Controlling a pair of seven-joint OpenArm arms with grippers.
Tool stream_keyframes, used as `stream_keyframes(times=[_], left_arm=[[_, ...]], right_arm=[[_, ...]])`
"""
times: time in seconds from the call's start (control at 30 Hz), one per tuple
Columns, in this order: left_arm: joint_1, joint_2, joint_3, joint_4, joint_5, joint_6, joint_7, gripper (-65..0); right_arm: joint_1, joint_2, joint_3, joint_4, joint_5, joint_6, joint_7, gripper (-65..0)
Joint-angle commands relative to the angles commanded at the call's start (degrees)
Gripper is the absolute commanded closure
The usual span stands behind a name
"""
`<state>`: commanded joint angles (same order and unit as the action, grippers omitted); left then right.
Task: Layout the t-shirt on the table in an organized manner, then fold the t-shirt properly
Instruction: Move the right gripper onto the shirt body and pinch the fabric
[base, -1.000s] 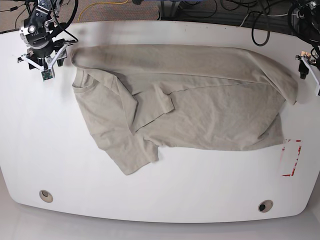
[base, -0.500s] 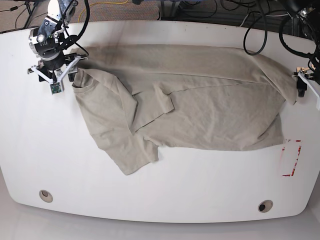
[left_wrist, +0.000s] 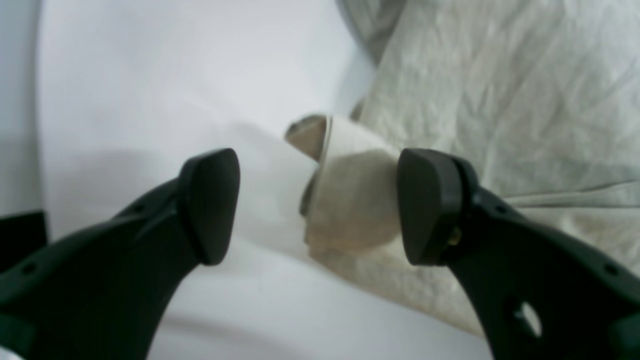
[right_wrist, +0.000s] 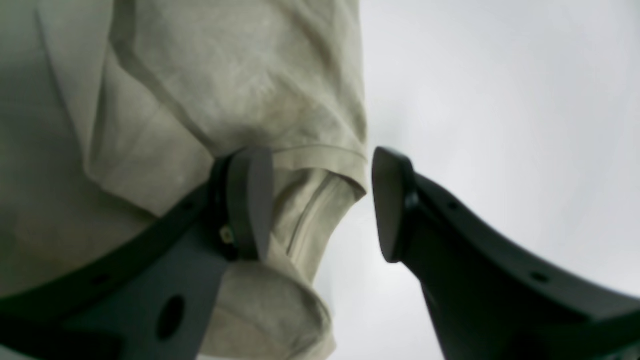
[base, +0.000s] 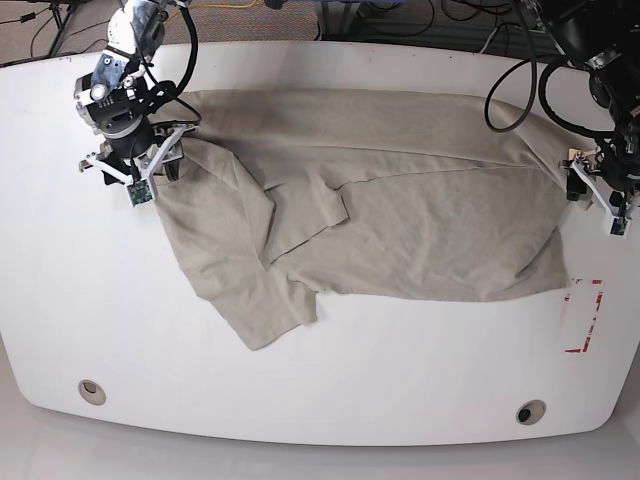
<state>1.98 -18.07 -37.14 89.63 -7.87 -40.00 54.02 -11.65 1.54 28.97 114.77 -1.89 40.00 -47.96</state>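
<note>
Between the right gripper (right_wrist: 320, 205)'s parted jaws sits the t-shirt (base: 380, 190)'s hemmed edge, seemingly touching one pad. The left gripper (left_wrist: 317, 205), jaws wide apart, straddles a blurry fabric corner on the table (base: 330, 400).

Background beyond the far edge, base view.
Tangled black cables (base: 505, 60) lie on the floor at the upper right; a thin yellow cable (base: 232, 7) runs along the upper left; brown carpeted floor (base: 40, 25) shows at the top-left corner.

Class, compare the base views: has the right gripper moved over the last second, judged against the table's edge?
Yes. The right gripper has moved away from the table's far edge, toward the camera, onto the t-shirt's hemmed end.
</note>
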Motion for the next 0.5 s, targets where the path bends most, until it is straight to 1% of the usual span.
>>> stream_keyframes(times=[0.17, 0.27, 0.37, 0.43, 0.5], left_arm=[[4.0, -1.5, 0.0, 0.2, -0.4, 0.0, 0.0, -44.2], [6.2, -1.8, -0.1, 0.2, -0.4, 0.0, 0.0, -38.8], [8.5, -3.0, -0.1, 0.1, -0.4, 0.0, 0.0, -30.8], [9.5, -3.3, -0.1, 0.0, -0.4, 0.0, 0.0, -27.1], [10.2, -3.4, -0.1, 0.1, -0.4, 0.0, 0.0, -26.0]], right_arm=[[2.0, 0.0, 0.0, -1.4, -0.2, 0.0, 0.0, -30.6], [4.2, 0.1, 0.3, -2.8, -0.2, 0.0, 0.0, -30.6], [6.5, 0.3, 0.4, -4.9, -0.2, 0.0, 0.0, -30.6], [8.3, 0.4, 0.4, -6.8, -0.3, 0.0, 0.0, -30.6], [9.9, 0.4, 0.4, -8.9, -0.3, 0.0, 0.1, -30.6]])
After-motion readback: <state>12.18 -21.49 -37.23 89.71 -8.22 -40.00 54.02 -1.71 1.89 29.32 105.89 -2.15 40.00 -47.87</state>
